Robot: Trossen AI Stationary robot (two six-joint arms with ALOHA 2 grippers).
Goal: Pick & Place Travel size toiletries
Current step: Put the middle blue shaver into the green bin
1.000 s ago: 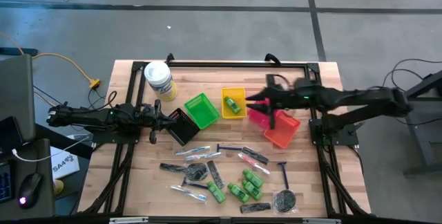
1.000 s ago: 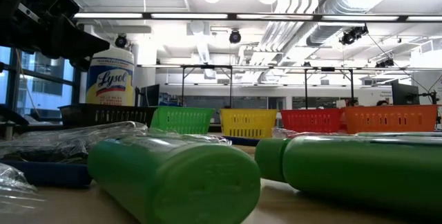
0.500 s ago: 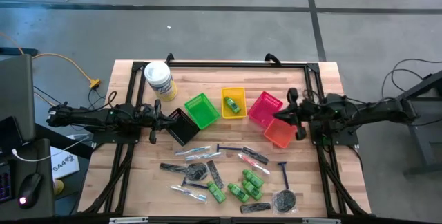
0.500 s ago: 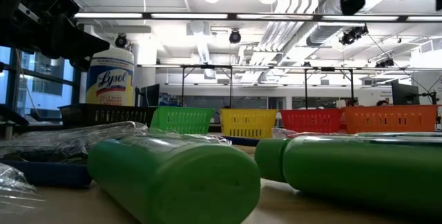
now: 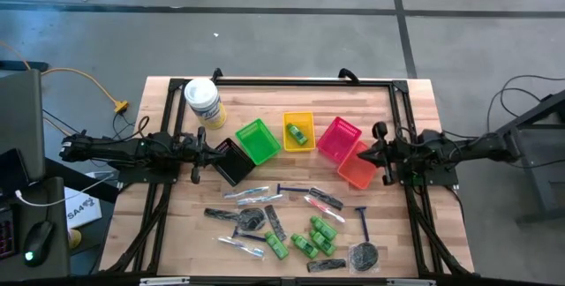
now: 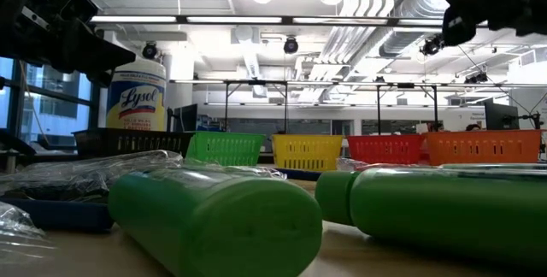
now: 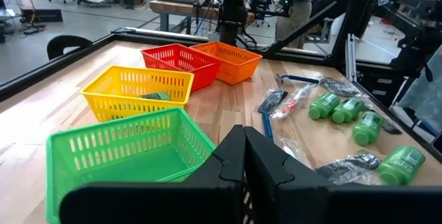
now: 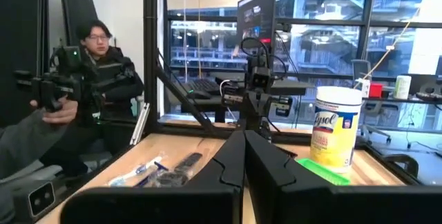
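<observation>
Five small baskets sit in a row across the middle of a wooden table (image 5: 177, 224) framed with black rails, in a big workshop with a grey floor, bright ceiling lights and glass walls; a person (image 8: 97, 79) sits off to one side holding a handset. The right gripper (image 5: 380, 156) is held well above the table top at the table's right side, fingers pressed together and holding nothing, just beside the orange basket (image 5: 357, 169), with the red basket (image 5: 338, 136) a little farther along the row. The left gripper (image 5: 198, 152) lies at the left side, fingers likewise together and empty, next to the black basket (image 5: 232, 161). Between the two grippers stand the green basket (image 5: 258, 139) and the yellow basket (image 5: 298, 131), which has one green bottle (image 5: 300, 133) lying in it. The rest of the toiletries are spread on the near half of the table, in front of both grippers and apart from them: green bottles (image 5: 311, 237) in a loose cluster, blue razors (image 5: 363, 222), wrapped sticks (image 5: 250, 194), dark combs (image 5: 274, 223) and a round dark packet (image 5: 363, 255). A white wipes tub (image 5: 202, 100) stands behind the left gripper near the far corner. Nothing lies between either gripper and the scattered items.
</observation>
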